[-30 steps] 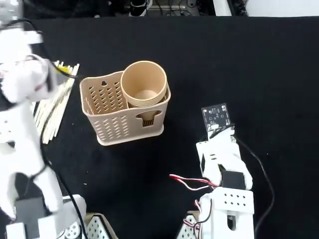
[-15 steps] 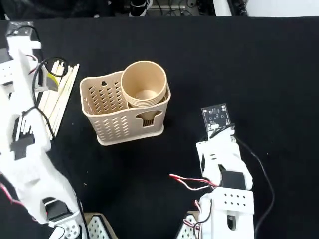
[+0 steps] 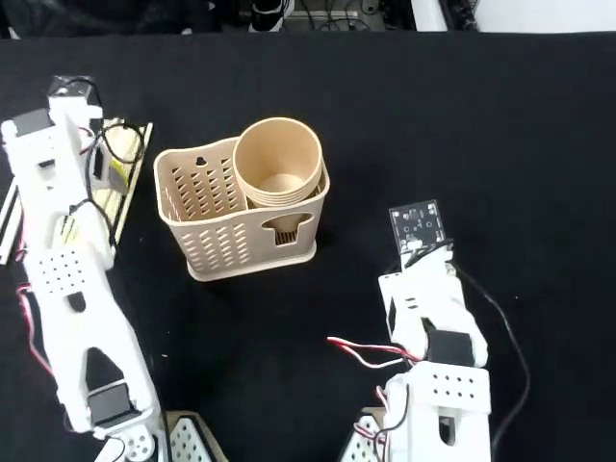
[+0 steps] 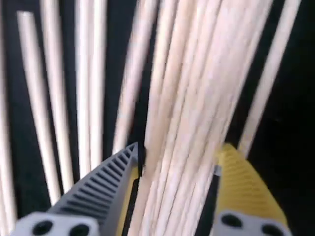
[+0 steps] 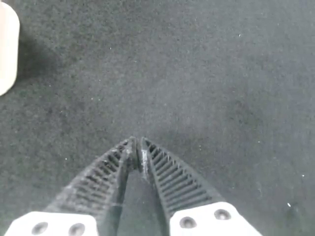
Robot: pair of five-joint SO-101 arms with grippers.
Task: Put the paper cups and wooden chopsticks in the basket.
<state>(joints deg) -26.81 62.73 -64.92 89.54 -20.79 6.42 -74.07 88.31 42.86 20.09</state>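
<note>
Since our left gripper (image 4: 177, 147) has swung down over the wooden chopsticks (image 4: 184, 88), jaws wide around a bundle, we're set to squeeze; paper cups (image 3: 277, 164) already sit in the basket (image 3: 241, 250).

The black table (image 3: 462, 125) runs edge to edge, and in the right wrist view its cloth shows a fine, speckled grain. At twelve o'clock, past the table's far edge, there's a dark jumble of cables (image 3: 327, 13) and gear. At one o'clock, a plain white surface (image 3: 549, 13) fills the corner. At seven o'clock, a pale perforated plate (image 3: 191, 439) pokes in at the near edge, with a second perforated plate (image 3: 358, 441) near six.
</note>
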